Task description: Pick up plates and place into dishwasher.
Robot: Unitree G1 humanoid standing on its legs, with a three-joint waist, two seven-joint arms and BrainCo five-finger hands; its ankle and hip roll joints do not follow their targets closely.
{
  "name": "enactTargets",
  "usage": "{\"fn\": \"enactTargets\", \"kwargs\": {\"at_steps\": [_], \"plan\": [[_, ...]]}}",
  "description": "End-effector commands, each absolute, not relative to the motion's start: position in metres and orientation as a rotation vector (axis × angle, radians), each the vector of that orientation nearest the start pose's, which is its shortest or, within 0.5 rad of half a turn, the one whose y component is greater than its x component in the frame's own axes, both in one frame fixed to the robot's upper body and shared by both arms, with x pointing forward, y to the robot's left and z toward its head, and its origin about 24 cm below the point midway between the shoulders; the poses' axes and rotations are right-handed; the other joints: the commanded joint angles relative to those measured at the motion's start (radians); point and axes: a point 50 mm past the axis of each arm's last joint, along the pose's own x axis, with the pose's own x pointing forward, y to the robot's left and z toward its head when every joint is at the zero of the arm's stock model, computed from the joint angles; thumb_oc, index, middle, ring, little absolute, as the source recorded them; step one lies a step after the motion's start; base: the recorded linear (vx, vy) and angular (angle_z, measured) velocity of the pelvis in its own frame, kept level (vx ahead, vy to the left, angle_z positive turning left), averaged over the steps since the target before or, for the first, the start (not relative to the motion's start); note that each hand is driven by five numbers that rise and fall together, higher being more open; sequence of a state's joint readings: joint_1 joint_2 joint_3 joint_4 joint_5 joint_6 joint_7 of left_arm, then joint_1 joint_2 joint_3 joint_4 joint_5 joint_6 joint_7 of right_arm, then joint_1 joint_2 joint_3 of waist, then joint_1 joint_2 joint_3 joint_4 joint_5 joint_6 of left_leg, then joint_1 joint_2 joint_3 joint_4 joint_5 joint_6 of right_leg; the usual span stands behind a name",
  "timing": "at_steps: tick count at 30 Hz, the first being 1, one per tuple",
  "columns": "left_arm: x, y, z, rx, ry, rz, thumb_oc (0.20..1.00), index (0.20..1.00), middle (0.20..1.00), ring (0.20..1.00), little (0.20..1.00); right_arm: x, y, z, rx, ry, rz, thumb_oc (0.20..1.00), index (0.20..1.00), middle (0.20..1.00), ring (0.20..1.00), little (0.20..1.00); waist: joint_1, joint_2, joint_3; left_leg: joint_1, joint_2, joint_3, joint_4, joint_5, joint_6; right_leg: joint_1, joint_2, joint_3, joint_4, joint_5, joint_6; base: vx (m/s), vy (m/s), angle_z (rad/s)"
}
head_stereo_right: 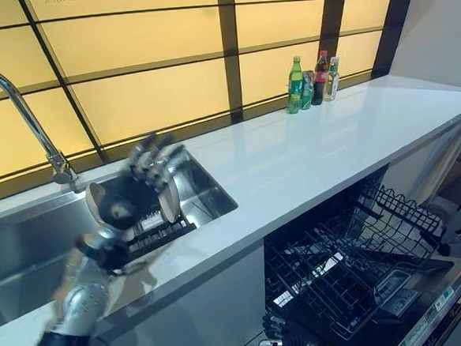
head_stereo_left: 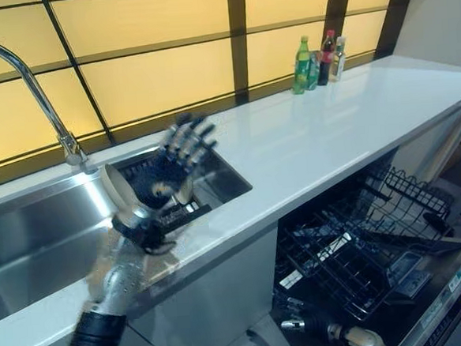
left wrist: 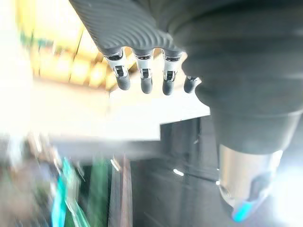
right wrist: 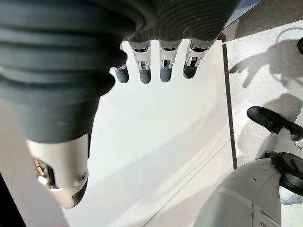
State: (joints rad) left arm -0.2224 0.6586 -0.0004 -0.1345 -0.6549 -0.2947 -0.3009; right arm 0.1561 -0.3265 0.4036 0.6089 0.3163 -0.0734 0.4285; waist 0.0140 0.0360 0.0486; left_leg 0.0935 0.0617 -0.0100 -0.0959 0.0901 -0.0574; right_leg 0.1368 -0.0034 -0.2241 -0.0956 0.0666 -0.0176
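Far left, a curved faucet over a steel sink; in the sink, plates upright in a dark rack; left hand raised above them with fingers spread, holding nothing; further right, white tabletop with bottles at its back; below, open dishwasher with wire rack pulled out; right hand with fingers straight, empty.
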Motion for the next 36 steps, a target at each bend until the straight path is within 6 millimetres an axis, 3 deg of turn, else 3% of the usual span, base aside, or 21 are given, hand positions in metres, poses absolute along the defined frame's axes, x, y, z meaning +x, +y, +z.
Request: {"fn": "enactTargets", "kwargs": {"at_steps": [1, 2, 3, 6, 11, 15, 18, 21, 24, 29, 36], "plan": [[0.271, 0.262, 0.259, 0.551, -0.868, -0.013, 1.000, 1.000, 1.000, 1.000, 1.000, 0.170, -0.151, -0.080, 0.209, 0.552, 0.576, 1.000, 1.000, 1.000, 1.000, 1.000, -0.007, -0.025, 0.031, 0.033, -0.056, 0.015, 0.009, -0.099, 0.031, 0.028, -0.076, 0.016, 0.008, -0.061, 0.095, 0.02, 0.017, 0.05], [0.274, 0.282, 0.270, 0.685, -0.855, 0.081, 1.000, 1.000, 1.000, 1.000, 1.000, 0.175, -0.154, -0.071, 0.249, 0.514, 0.569, 1.000, 1.000, 1.000, 1.000, 1.000, -0.013, -0.020, 0.030, 0.031, -0.056, 0.022, 0.009, -0.097, 0.030, 0.026, -0.075, 0.015, 0.008, -0.060, 0.097, 0.00, 0.000, 0.00], [0.274, 0.284, 0.271, 0.703, -0.856, 0.091, 1.000, 1.000, 1.000, 1.000, 1.000, 0.176, -0.154, -0.070, 0.253, 0.509, 0.567, 1.000, 1.000, 1.000, 1.000, 1.000, -0.013, -0.020, 0.030, 0.031, -0.056, 0.023, 0.009, -0.097, 0.030, 0.026, -0.075, 0.015, 0.008, -0.060, 0.097, 0.00, 0.000, 0.00], [0.273, 0.315, 0.286, 0.989, -0.806, 0.265, 1.000, 1.000, 1.000, 1.000, 1.000, 0.183, -0.168, -0.053, 0.250, 0.411, 0.563, 1.000, 1.000, 1.000, 1.000, 1.000, -0.030, -0.012, 0.031, 0.026, -0.056, 0.038, 0.009, -0.093, 0.030, 0.017, -0.073, 0.020, 0.008, -0.053, 0.102, 0.00, 0.036, -0.01], [0.269, 0.331, 0.286, 1.321, -0.800, 0.428, 1.000, 1.000, 1.000, 1.000, 1.000, 0.187, -0.185, -0.034, 0.204, 0.326, 0.604, 1.000, 1.000, 1.000, 1.000, 1.000, -0.047, -0.014, 0.034, 0.029, -0.057, 0.053, 0.009, -0.095, 0.030, 0.011, -0.074, 0.027, 0.008, -0.049, 0.108, 0.01, 0.032, 0.03], [0.273, 0.338, 0.280, 1.618, -0.743, 0.401, 1.000, 1.000, 1.000, 1.000, 1.000, 0.192, -0.207, -0.026, 0.156, 0.328, 0.576, 1.000, 1.000, 1.000, 1.000, 1.000, -0.063, -0.011, 0.031, 0.032, -0.058, 0.065, 0.009, -0.097, 0.028, 0.007, -0.074, 0.035, 0.008, -0.044, 0.111, 0.03, 0.056, 0.00], [0.276, 0.344, 0.273, 1.742, -0.668, 0.368, 1.000, 1.000, 1.000, 1.000, 1.000, 0.192, -0.217, -0.026, 0.111, 0.356, 0.557, 1.000, 1.000, 1.000, 1.000, 1.000, -0.070, -0.007, 0.030, 0.034, -0.058, 0.076, 0.009, -0.098, 0.028, 0.006, -0.076, 0.039, 0.008, -0.041, 0.114, 0.03, 0.068, -0.05], [0.281, 0.344, 0.258, 1.934, -0.589, 0.262, 1.000, 1.000, 1.000, 1.000, 1.000, 0.195, -0.228, -0.023, 0.112, 0.364, 0.540, 1.000, 1.000, 1.000, 1.000, 1.000, -0.080, -0.001, 0.034, 0.039, -0.061, 0.085, 0.009, -0.100, 0.030, 0.006, -0.079, 0.041, 0.008, -0.036, 0.117, 0.03, 0.067, -0.05], [0.285, 0.345, 0.247, 2.053, -0.516, 0.185, 1.000, 1.000, 1.000, 1.000, 1.000, 0.198, -0.233, -0.019, 0.123, 0.360, 0.536, 1.000, 1.000, 1.000, 1.000, 1.000, -0.085, 0.003, 0.038, 0.041, -0.063, 0.092, 0.009, -0.102, 0.032, 0.005, -0.082, 0.041, 0.008, -0.033, 0.120, 0.01, 0.066, -0.08], [0.292, 0.363, 0.221, 2.188, -0.273, 0.103, 1.000, 1.000, 1.000, 1.000, 1.000, 0.202, -0.240, -0.016, 0.113, 0.352, 0.524, 1.000, 1.000, 1.000, 1.000, 1.000, -0.098, 0.009, 0.040, 0.040, -0.067, 0.104, 0.009, -0.101, 0.033, -0.001, -0.090, 0.041, 0.008, -0.027, 0.129, 0.02, 0.062, -0.05], [0.289, 0.382, 0.215, 2.255, -0.114, 0.119, 1.000, 1.000, 1.000, 1.000, 1.000, 0.199, -0.245, -0.018, 0.115, 0.354, 0.491, 1.000, 1.000, 1.000, 1.000, 1.000, -0.104, 0.010, 0.044, 0.034, -0.071, 0.113, 0.009, -0.097, 0.036, -0.013, -0.096, 0.044, 0.008, -0.019, 0.137, 0.03, 0.041, -0.01]]}}
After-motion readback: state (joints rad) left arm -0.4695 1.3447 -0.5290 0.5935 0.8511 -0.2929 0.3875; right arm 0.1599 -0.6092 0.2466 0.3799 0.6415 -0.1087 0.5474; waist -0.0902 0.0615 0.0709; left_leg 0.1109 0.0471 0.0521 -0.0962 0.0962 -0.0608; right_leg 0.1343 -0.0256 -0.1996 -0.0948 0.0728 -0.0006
